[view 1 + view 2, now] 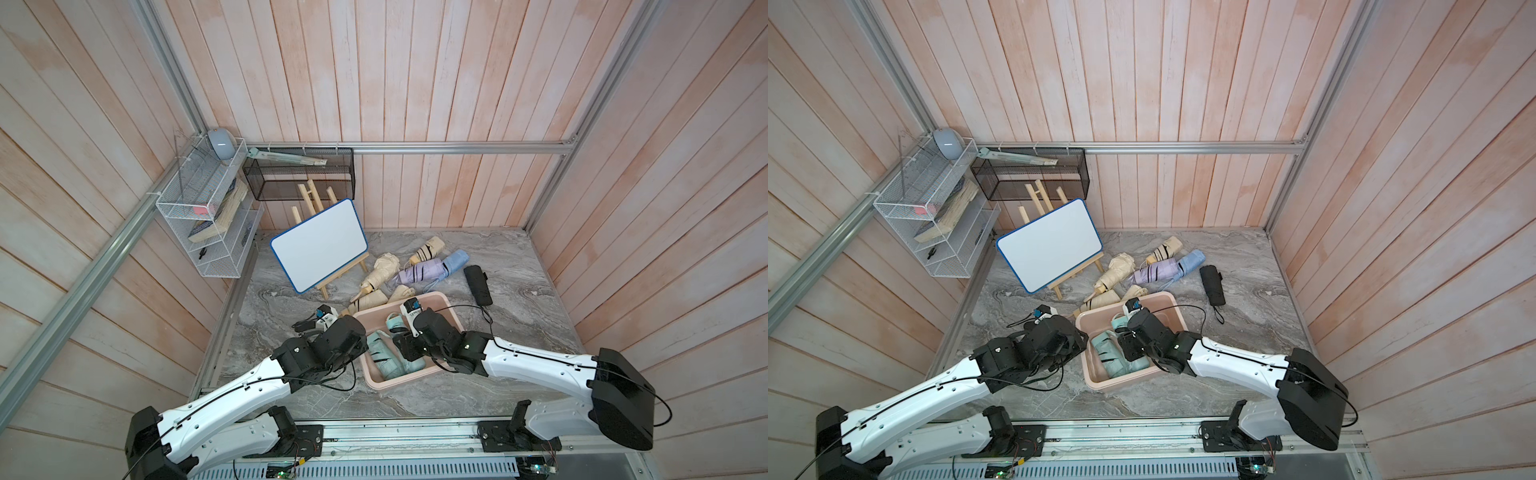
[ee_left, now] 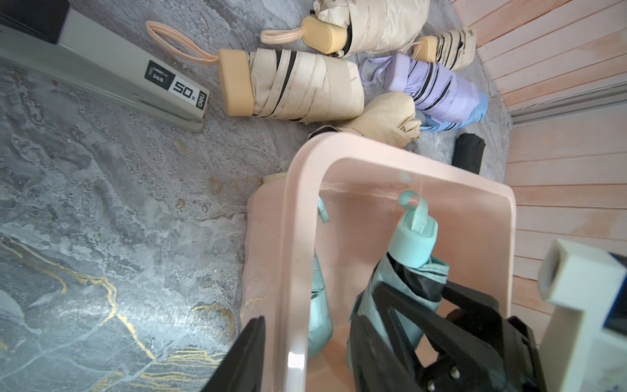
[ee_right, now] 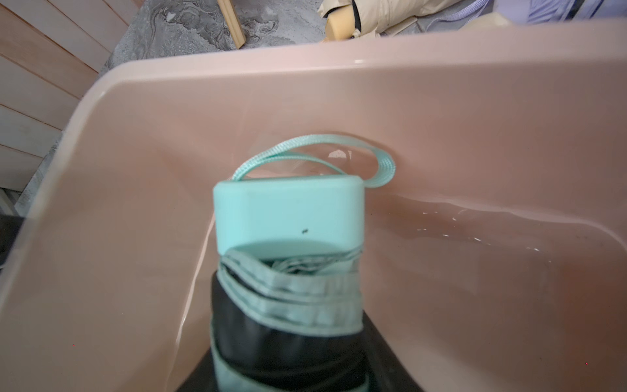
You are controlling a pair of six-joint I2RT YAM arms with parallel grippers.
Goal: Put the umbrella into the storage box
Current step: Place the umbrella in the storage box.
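Fingers (image 3: 383,366) of the right gripper (image 3: 288,370) pinch the mint-green folded fabric umbrella (image 3: 288,217), black-lined, strap looped off its blocky handle, low inside the pale pink rectangular plastic storage box (image 3: 441,101). Better lower it flat beside the second mint umbrella (image 1: 380,353) before letting go. Left gripper (image 2: 305,366) straddles the rim; grip unclear.
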